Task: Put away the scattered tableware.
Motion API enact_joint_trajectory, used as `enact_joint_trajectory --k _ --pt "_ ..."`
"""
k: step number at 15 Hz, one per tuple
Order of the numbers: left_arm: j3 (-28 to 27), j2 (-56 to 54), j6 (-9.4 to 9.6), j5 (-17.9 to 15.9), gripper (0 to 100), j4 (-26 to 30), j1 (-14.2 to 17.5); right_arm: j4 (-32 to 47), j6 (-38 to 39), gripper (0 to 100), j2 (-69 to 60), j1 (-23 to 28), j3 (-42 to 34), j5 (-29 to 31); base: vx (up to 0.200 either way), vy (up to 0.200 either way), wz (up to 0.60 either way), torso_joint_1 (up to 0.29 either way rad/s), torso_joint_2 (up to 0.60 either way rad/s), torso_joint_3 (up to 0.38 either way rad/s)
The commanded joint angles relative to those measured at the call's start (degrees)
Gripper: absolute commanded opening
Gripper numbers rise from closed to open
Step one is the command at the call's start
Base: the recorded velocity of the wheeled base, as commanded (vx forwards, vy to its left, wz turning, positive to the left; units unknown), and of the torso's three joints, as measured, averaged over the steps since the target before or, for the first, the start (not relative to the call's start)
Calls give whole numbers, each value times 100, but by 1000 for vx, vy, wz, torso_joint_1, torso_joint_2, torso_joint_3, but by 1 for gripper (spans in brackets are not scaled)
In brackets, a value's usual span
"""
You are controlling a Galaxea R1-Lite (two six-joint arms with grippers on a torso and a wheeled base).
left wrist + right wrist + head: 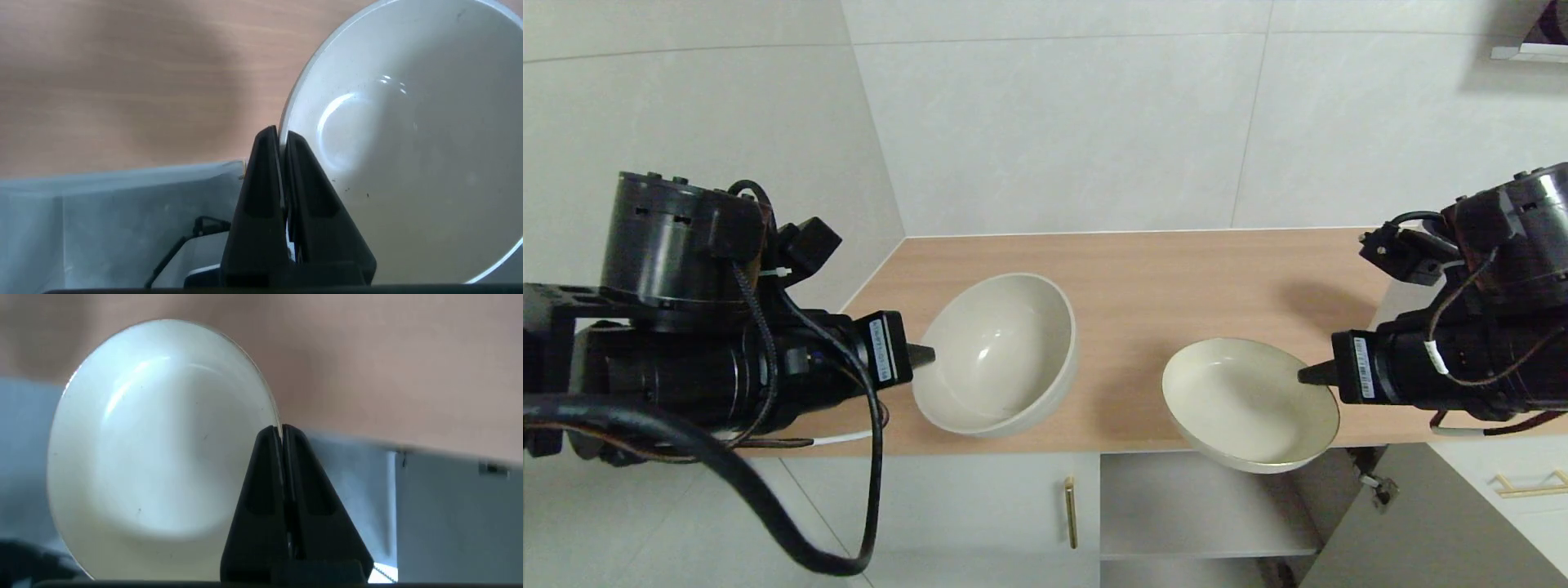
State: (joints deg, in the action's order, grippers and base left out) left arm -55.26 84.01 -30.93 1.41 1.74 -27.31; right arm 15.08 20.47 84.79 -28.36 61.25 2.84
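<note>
Countertop (pixel 1176 278): is lying beneath the left gripper (pixel 923 355) and the right gripper (pixel 1307 376).
Deep bowl (pixel 996 351): is extending from the left gripper's fingertips toward the right gripper. It is tilting, with its opening facing up and back toward the robot. It is round, with no long axis.
Shallow bowl (pixel 1245 400): is extending from the right gripper's fingertips toward the left gripper, overhanging the countertop's front edge and tilting likewise.
Left gripper: is pinching the deep bowl's rim, fingers narrow.
Right gripper: is pinching the shallow bowl's rim, fingers narrow.
</note>
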Motion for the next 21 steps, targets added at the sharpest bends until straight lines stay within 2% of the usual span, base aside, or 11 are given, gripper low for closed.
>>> enact_joint_trajectory --k 1,7,18,21 --pt "94 -165 -1 -1 0 1 -29 -5 -8 0 -296 23 -245 -3 0 0 0 0 0 0" --pt "147 -86 -10 -1 0 -7 -117 -14 -8 0 -463 32 -579 6 -167 0 0 7 0 -2" --pt "165 204 -10 26 0 -25 -117 -14 -17 0 -366 32 -623 32 0 0 0 0 0 0" --pt "165 195 -10 34 0 -25 -117 -23 -34 0 -349 32 -649 32 0 0 0 -93 233 126"
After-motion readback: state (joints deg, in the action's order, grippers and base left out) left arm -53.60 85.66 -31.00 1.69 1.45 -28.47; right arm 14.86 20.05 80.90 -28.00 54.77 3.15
